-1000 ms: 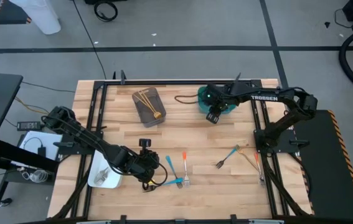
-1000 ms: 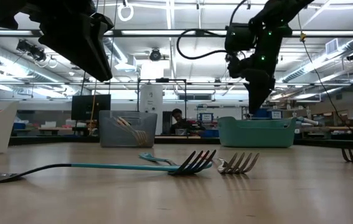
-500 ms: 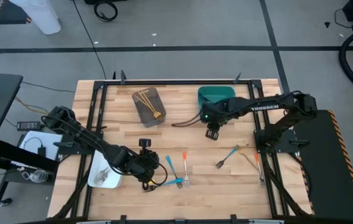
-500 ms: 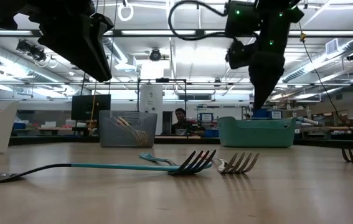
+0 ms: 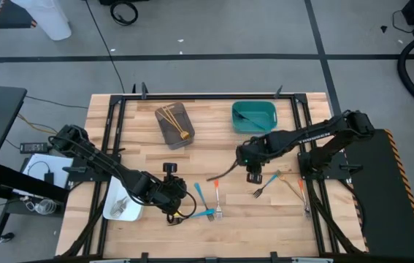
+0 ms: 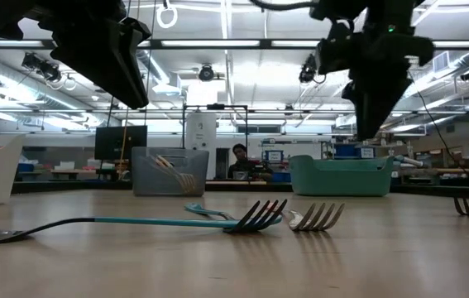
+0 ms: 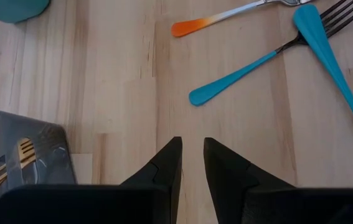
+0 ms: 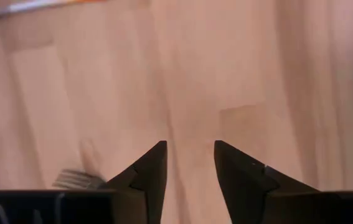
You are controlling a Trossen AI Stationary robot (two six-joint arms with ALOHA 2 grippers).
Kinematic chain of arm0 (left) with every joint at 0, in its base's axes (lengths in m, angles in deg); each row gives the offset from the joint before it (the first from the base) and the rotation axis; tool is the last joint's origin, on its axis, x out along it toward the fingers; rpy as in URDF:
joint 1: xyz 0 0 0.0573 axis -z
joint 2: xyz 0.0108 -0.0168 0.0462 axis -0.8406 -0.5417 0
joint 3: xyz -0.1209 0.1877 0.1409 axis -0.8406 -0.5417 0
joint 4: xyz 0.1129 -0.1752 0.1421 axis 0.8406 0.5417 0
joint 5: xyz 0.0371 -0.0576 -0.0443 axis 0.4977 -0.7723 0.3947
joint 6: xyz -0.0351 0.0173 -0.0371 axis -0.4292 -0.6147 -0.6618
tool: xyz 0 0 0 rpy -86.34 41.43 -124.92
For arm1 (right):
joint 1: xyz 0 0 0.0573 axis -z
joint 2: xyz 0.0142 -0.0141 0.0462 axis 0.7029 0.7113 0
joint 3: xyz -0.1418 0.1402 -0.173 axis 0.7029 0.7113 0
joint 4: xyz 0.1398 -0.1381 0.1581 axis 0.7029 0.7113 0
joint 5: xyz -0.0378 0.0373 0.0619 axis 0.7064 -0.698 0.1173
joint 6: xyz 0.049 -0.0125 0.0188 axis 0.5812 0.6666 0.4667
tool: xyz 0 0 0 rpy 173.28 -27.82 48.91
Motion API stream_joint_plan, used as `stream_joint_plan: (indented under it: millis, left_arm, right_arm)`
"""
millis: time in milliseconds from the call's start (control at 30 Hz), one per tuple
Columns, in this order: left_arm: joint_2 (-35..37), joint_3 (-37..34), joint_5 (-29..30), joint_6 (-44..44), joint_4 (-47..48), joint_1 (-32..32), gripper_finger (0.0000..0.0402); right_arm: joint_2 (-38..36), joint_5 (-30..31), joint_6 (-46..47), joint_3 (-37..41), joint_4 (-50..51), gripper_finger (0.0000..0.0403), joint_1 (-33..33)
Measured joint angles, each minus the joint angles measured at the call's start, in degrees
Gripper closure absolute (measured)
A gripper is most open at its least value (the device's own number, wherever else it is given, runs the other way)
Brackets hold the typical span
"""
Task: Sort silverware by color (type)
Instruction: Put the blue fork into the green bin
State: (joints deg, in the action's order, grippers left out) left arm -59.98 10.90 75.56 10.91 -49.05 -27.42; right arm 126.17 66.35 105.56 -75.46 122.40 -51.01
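Hovering empty with fingers parted, the right gripper [image 5: 253,175] sits above bare wood right of the tabletop's middle, just beside a blue-handled fork [image 5: 266,184]. The step in hand appears to be reaching for that fork; the next move calls for descending and closing on its handle. The left gripper [image 5: 179,199], fingers slightly apart and empty, waits near the front edge.

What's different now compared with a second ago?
The right pincer swung away from the teal tray toward the table's front, and now hangs empty and open near the fork with the blue handle. The left pincer, the forks and trays stayed put.
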Motion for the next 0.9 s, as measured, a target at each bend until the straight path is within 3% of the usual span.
stream_joint_plan:
  millis: [333, 900]
  left_arm:
    - [0.00, 0.00, 0.00, 0.00, -0.02, 0.00, 0.0327]
    - [0.00, 0.00, 0.00, 0.00, -0.02, 0.00, 0.0327]
  right_arm:
    - [0.00, -1.07, 1.41, 4.30, -0.06, 0.0210, -6.71]
    - [0.00, -4.04, 2.89, 13.81, -8.44, 0.0240, -13.22]
